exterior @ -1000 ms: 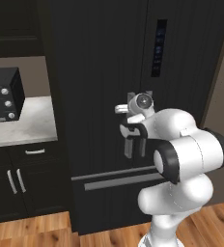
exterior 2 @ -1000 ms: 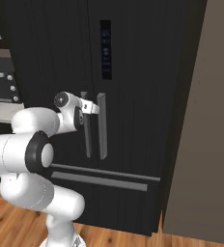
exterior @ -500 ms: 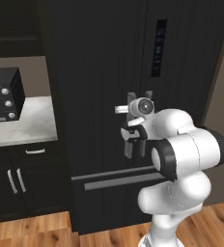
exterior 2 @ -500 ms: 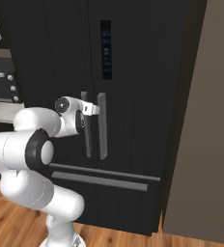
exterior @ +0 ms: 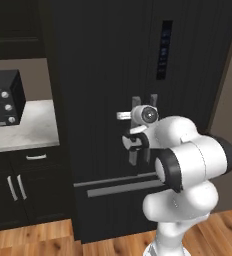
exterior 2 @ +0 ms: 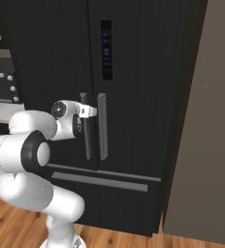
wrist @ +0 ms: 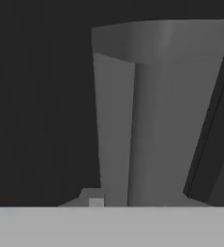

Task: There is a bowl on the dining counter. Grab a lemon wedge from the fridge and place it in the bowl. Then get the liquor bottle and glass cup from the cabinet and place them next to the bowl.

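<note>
Black fills most of the kitchen ahead: the fridge (exterior 2: 134, 97) stands tall, its left upper door just slightly ajar and the right one closed, but nothing of its inside can be seen. A dark display strip (exterior 2: 106, 49) runs vertically on its right door, and a long grey bar (exterior 2: 100, 181) lies level across the drawer front below. Left of the fridge, a pale counter (exterior: 23, 131) carries a black oven (exterior: 3, 97), with low black cabinets (exterior: 23, 187) beneath; wood flooring (exterior 2: 17, 227) runs along the bottom and a plain brown wall (exterior 2: 206, 145) rises on the right.

Two grey handles stand upright side by side at the door seam, long axes vertical. The gripper (exterior 2: 88, 111) is at the left handle (exterior 2: 86, 138), near its upper end, with the right handle (exterior 2: 102, 127) just beside. In the hand view the handle (wrist: 157, 120) looms close as a broad grey post. The jaws look drawn in about the left handle, though whether they actually press on it cannot be told.
</note>
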Controlling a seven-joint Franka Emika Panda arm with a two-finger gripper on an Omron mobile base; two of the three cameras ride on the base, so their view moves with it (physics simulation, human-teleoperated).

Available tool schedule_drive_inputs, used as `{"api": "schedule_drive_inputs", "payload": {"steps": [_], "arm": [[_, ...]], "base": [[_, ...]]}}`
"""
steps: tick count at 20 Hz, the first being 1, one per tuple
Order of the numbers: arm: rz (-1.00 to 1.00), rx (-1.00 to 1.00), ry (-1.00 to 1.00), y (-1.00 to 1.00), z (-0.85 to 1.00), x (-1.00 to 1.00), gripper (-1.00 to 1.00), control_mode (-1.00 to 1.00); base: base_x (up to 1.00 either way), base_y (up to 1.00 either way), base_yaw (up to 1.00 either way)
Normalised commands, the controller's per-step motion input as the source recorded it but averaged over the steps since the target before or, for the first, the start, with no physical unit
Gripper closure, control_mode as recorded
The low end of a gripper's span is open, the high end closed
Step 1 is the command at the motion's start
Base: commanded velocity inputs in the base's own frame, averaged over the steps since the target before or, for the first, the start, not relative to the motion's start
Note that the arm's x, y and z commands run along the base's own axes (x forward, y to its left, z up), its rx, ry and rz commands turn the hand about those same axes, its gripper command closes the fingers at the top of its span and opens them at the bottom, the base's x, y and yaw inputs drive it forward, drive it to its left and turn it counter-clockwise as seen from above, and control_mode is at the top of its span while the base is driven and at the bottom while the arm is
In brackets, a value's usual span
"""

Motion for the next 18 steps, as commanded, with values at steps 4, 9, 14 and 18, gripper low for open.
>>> {"api": "schedule_drive_inputs", "payload": {"steps": [4, 9, 14, 18], "arm": [[0.09, 0.0, 0.0, 0.36, 0.0, -0.62, 1.0, -1.0], [0.1, 0.0, 0.0, 0.42, 0.0, -0.85, 1.0, -1.0], [0.13, 0.01, 0.0, 0.48, 0.0, -1.0, 1.0, -1.0], [0.16, 0.02, 0.05, 0.57, 0.01, -1.0, 1.0, -1.0]], "base": [[0.0, 0.0, 0.0], [0.0, 0.0, 0.0], [0.0, 0.0, 0.0], [0.0, 0.0, 0.0]]}}
